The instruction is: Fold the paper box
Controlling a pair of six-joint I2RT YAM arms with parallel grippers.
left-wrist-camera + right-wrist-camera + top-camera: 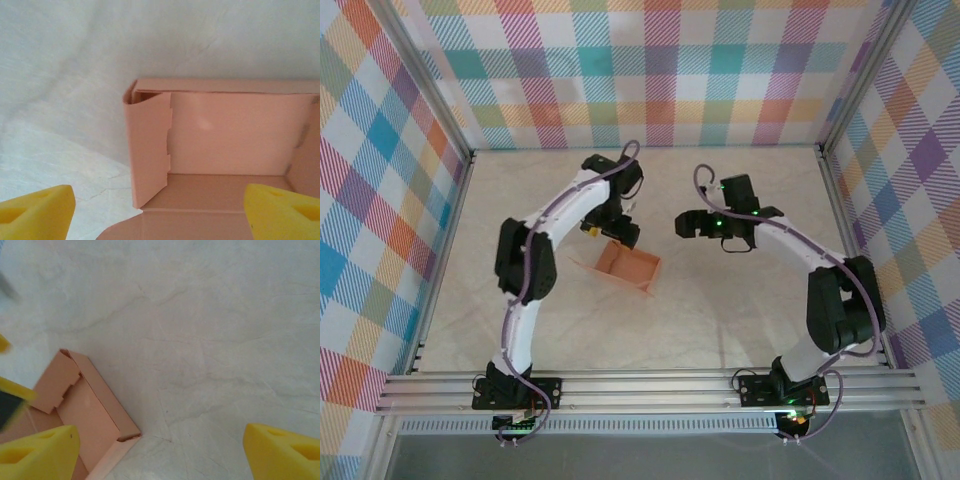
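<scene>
Checked walls (650,70) in many colours stand on three sides of a pale, marbled tabletop (720,320), and metal rails (650,385) run along its near edge. The left arm (525,270) rises from the rails and bends toward the middle. The right arm (840,300) curves in from the other side.

The box (628,268) lies near the middle of the tabletop, a little to the left, and it is turned at an angle to the rails. It is half folded: an open salmon tray with its walls raised. In the left wrist view the box (225,130) shows its inner floor, and one side flap (147,150) with a notched edge leans inward at the left end. In the right wrist view the box (85,410) is in the lower left corner, and bare tabletop covers most of the rest.

The left hand (618,232) hangs just over the far edge of the box. Seen from its own camera, the left hand (160,215) is spread wide and it grips nothing. Its yellow fingers (37,210) are far apart, one over the tabletop and one over the right part of the box; if this one touches the card I cannot tell.

The right hand (684,224) is beside the box on the right, apart from it. It is also spread wide and it carries nothing, with the right hand (160,452) over bare tabletop
</scene>
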